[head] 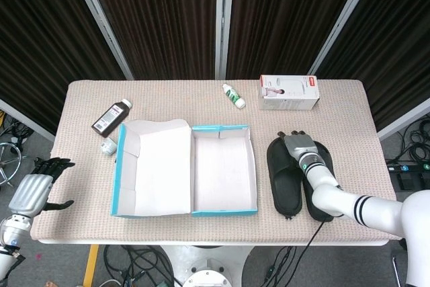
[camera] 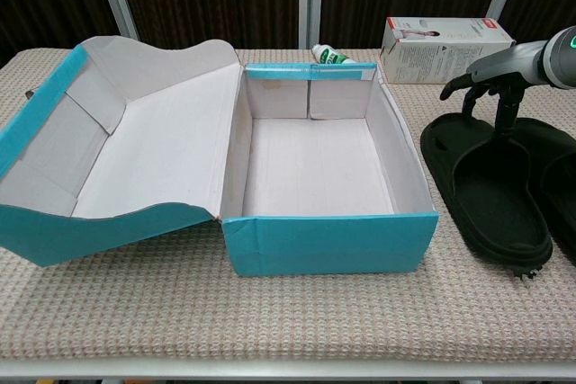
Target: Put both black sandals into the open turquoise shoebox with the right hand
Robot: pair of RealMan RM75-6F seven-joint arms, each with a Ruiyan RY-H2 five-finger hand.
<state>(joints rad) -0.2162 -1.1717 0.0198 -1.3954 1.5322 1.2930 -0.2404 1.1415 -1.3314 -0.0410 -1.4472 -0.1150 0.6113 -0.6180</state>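
Chest view shows my right hand [camera: 490,87] over the strap end of the nearer sandal [camera: 486,191], fingers [camera: 461,85] spread and curled down, gripping nothing. Both sandals lie on the desk [camera: 297,321] beside the shoebox [camera: 328,240]. I should pinch the strap firmly before lifting.

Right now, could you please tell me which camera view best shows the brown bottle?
The head view: the brown bottle lies in full sight, left of the shoebox lid. The chest view does not show it at all; the raised lid fills that side.
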